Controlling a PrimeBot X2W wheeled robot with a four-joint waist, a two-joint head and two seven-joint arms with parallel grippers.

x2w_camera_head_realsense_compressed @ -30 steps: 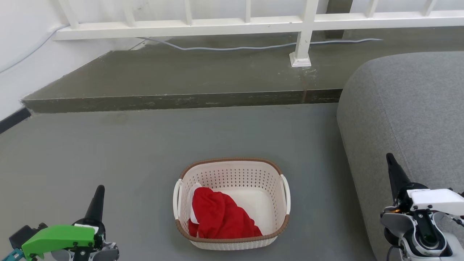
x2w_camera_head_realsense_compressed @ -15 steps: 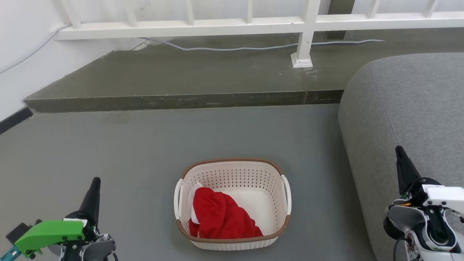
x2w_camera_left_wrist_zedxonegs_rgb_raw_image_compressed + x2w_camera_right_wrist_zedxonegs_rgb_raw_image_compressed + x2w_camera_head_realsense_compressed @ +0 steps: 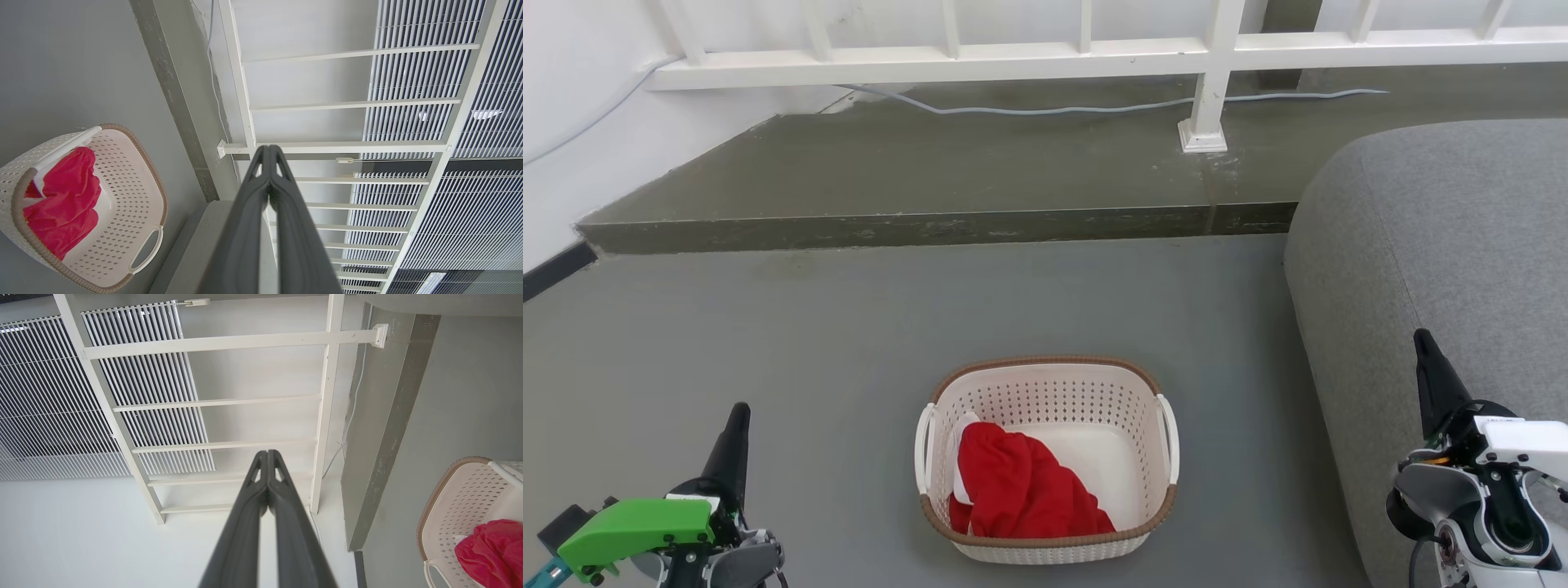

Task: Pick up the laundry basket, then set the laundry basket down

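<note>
The laundry basket (image 3: pixel 1054 400) sits on the floor (image 3: pixel 849 343), in the middle and close to the robot. A cloth (image 3: pixel 1021 490) lies in the basket, on its left side and toward the near end. The left gripper (image 3: pixel 739 416) is well off to the left of the basket. The right gripper (image 3: pixel 1423 343) is well off to the right. Neither one touches it. A sofa (image 3: pixel 1445 237) stands on the right, close by the right gripper. Far behind the basket the floor goes up a step (image 3: pixel 931 175). A railing (image 3: pixel 1013 55) stands on the step, and a cable (image 3: pixel 1054 108) lies on the step along the railing. A wall (image 3: pixel 572 122) is at the far left.
</note>
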